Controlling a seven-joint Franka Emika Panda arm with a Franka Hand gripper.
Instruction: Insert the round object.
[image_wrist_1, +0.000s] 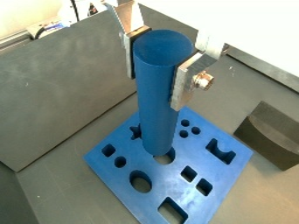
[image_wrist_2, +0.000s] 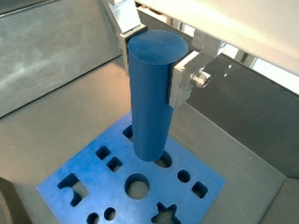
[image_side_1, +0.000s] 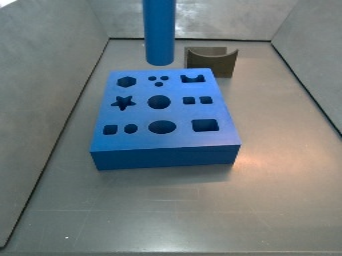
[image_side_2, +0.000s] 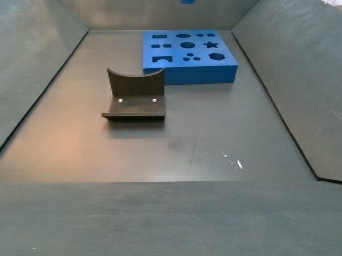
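My gripper is shut on the round object, a long blue cylinder, and holds it upright by its top end; both wrist views show it. The silver fingers press on its two sides. Below it lies the blue board with several shaped holes. The cylinder's lower end hangs over the board near a round hole. In a side view the cylinder hovers above the far edge of the board, apart from it. The gripper itself is out of both side views.
The dark fixture stands on the floor beside the board's far corner; it also shows in a side view, nearer than the board. Grey walls enclose the floor on all sides.
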